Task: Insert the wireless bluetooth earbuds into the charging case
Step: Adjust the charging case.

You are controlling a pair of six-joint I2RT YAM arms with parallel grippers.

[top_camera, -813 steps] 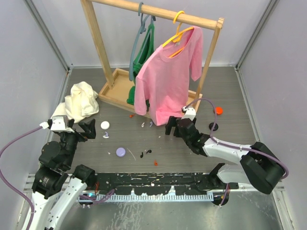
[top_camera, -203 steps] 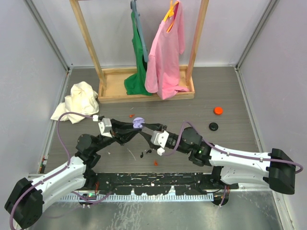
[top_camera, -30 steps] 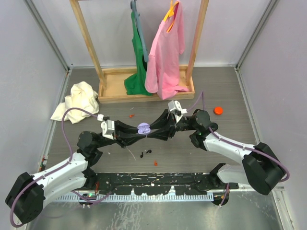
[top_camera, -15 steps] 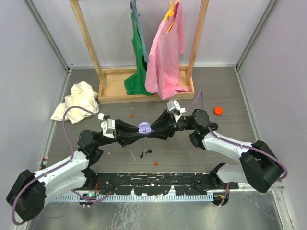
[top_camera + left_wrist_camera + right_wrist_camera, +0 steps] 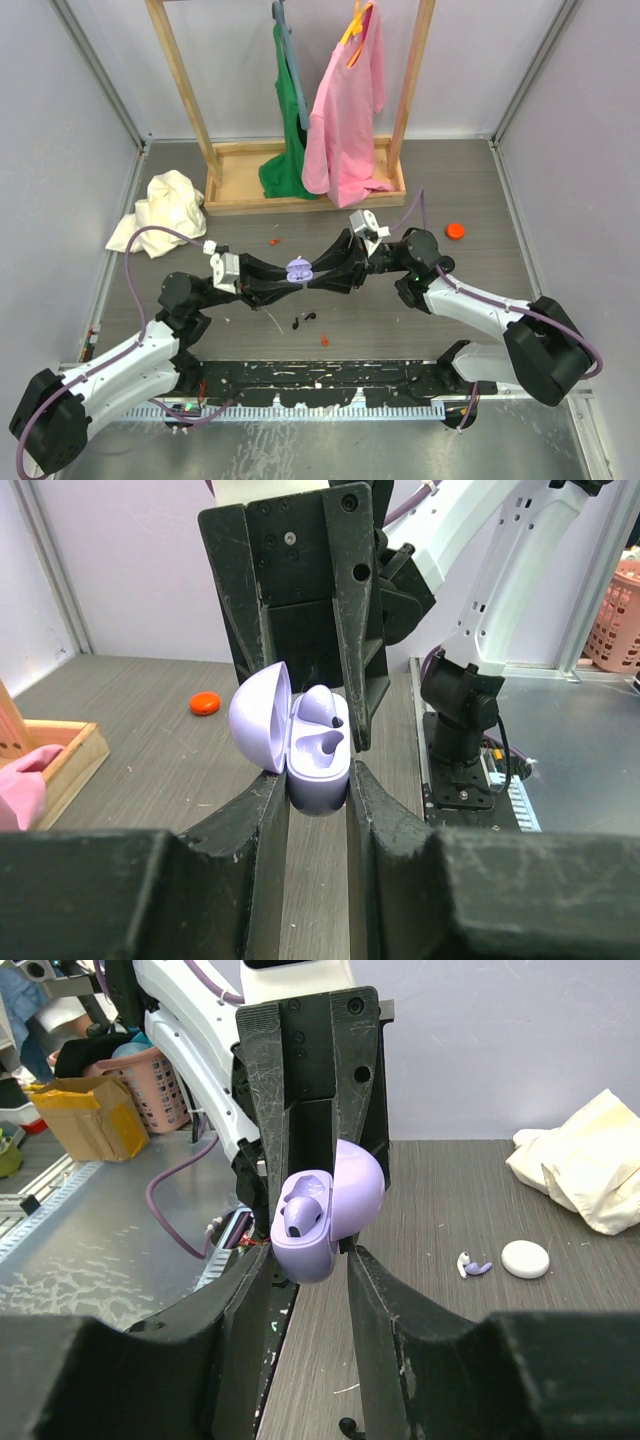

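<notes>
Over the table (image 5: 500, 200), the open charging case (image 5: 298, 268) has been lifted well clear, clamped narrowly by the left gripper (image 5: 289, 276) from 9 o'clock, with the right gripper (image 5: 313, 275) not yet closed on it from 3 o'clock. One earbud (image 5: 300, 1211) sits socketed, so the insertion looks half finished.

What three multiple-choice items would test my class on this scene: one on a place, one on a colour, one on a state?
1. Where is the case?
A. lying on the table
B. held aloft by the left gripper
C. in the rack tray

2. What colour is it?
A. white
B. purple
C. orange

3. Its lid is:
A. open
B. shut
C. missing

Key:
1. B, fingers of the left arm clamp it in mid-air.
2. B, its shell is pale purple in both wrist views.
3. A, the lid is swung back and one earbud shows inside.
</notes>
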